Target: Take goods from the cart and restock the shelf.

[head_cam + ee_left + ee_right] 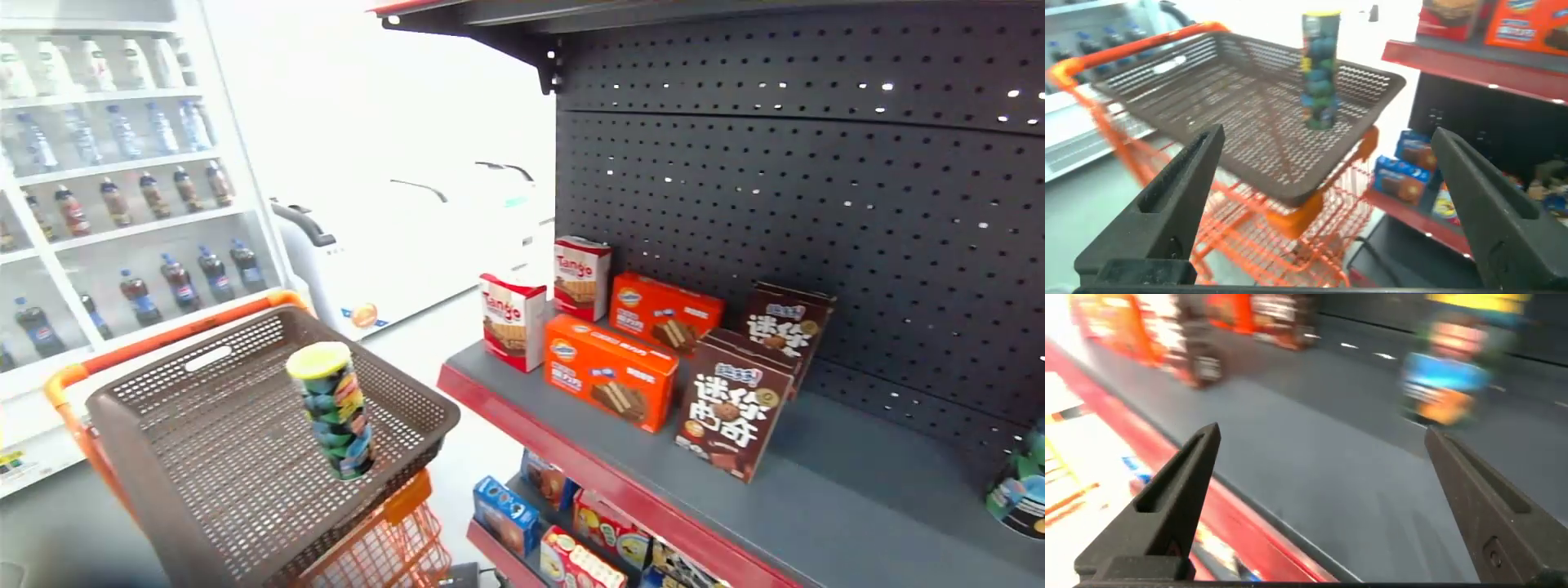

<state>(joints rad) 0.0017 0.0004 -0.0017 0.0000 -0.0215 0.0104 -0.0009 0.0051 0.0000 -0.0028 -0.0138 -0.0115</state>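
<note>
Grey shelf (857,490) carries orange, red-and-white and brown boxes (611,371), with a second can (1020,494) at its right end. Beside it stands the orange cart (384,547), whose brown basket (204,441) holds an upright yellow-lidded can (333,412). The left hand (1327,137), fingers apart, faces the basket; the right hand (1321,434), fingers apart, hangs over the shelf.

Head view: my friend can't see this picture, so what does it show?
A tall round can with a yellow lid stands in a brown plastic mesh basket on an orange shopping cart, at the left. To the right, a grey shelf holds red-and-white boxes, orange boxes and brown boxes before a black pegboard wall.
</note>
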